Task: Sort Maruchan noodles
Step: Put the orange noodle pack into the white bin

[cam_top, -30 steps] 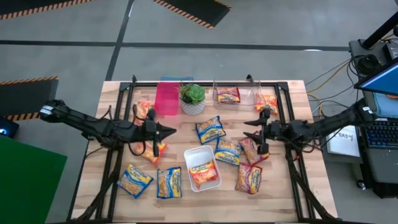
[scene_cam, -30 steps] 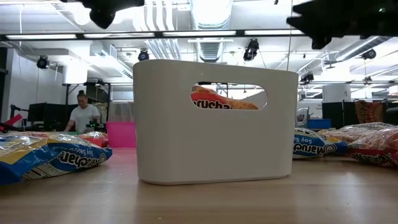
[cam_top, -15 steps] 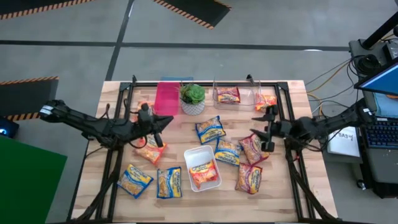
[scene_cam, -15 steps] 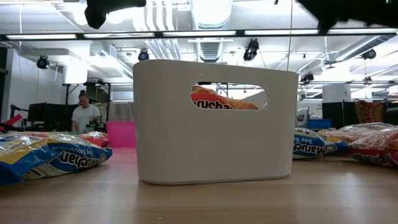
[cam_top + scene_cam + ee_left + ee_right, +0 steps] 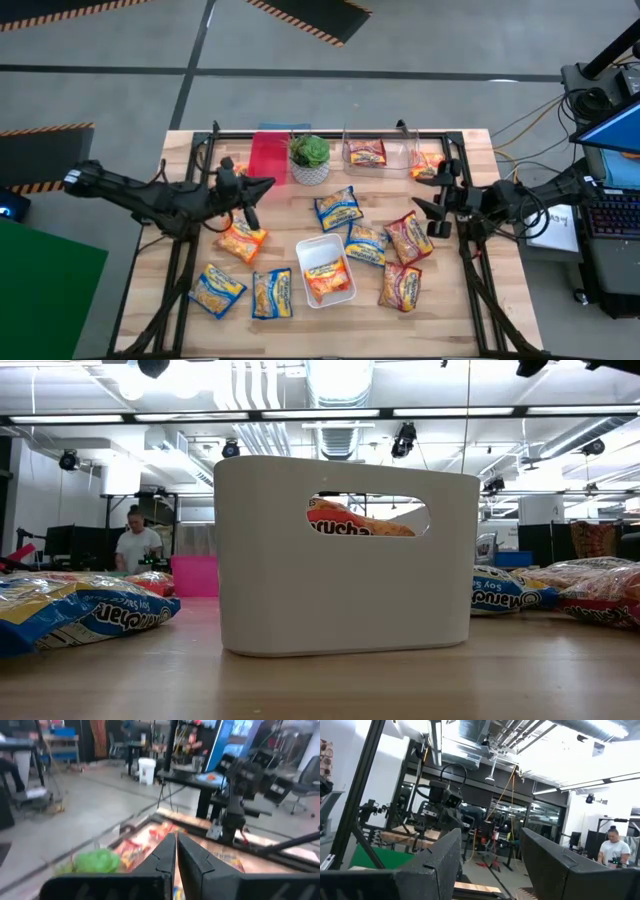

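Several Maruchan noodles packets lie flat on the wooden table (image 5: 180,150): an orange one (image 5: 241,241), blue ones (image 5: 338,208) (image 5: 366,243) and red ones (image 5: 409,238) (image 5: 401,287). One packet lies in the white bin (image 5: 325,271) and shows through its handle slot (image 5: 355,523). Another (image 5: 366,152) lies in the clear bin. My left gripper (image 5: 264,184) (image 5: 176,855) is shut and holds nothing, raised over the table left of the plant. My right gripper (image 5: 430,196) (image 5: 490,865) is open with nothing between its fingers, raised near the right edge.
A pink bin (image 5: 268,158) and a green potted plant (image 5: 310,152) stand at the far edge, next to the clear bin (image 5: 375,155). A black frame (image 5: 455,150) rims the table. Two more packets (image 5: 216,290) (image 5: 272,293) lie near the front left. A person (image 5: 133,545) stands far behind.
Both grippers have risen, almost leaving the top of the low view. My left gripper has gone up and toward the far edge, off the orange packet, and has rolled. My right gripper has drawn back toward the right edge, uncovering the red packet. No packet has moved.
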You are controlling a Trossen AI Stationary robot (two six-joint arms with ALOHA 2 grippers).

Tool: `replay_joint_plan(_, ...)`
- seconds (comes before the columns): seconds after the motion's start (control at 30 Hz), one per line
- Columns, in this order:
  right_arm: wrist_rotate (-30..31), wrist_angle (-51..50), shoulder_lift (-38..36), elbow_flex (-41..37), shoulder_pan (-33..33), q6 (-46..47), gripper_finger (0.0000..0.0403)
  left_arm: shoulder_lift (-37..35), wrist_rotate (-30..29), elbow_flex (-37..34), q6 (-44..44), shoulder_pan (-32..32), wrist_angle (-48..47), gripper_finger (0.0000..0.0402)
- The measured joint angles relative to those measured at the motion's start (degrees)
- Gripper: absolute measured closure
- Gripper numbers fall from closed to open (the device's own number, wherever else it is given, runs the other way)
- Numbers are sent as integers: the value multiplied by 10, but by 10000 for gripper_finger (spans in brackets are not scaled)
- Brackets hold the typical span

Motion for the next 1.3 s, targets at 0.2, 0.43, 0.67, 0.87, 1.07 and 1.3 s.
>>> replay_joint_plan(0.2,0,0,0,0,0,-10,211,3,-16,53,-250,54,-280,402)
replay_joint_plan(0.43,1,1,0,4,0,-32,211,48,73,83,-551,119,-588,402)
replay_joint_plan(0.67,2,1,0,17,0,-51,211,140,104,69,-563,140,-594,402)
replay_joint_plan(0.87,1,1,1,23,0,-61,211,226,143,62,-554,167,-600,393)
replay_joint_plan(1.07,1,1,1,23,0,-73,211,299,158,58,-538,202,-599,328)
replay_joint_plan(1.3,6,5,1,23,0,-76,211,364,158,57,-528,218,-632,235)
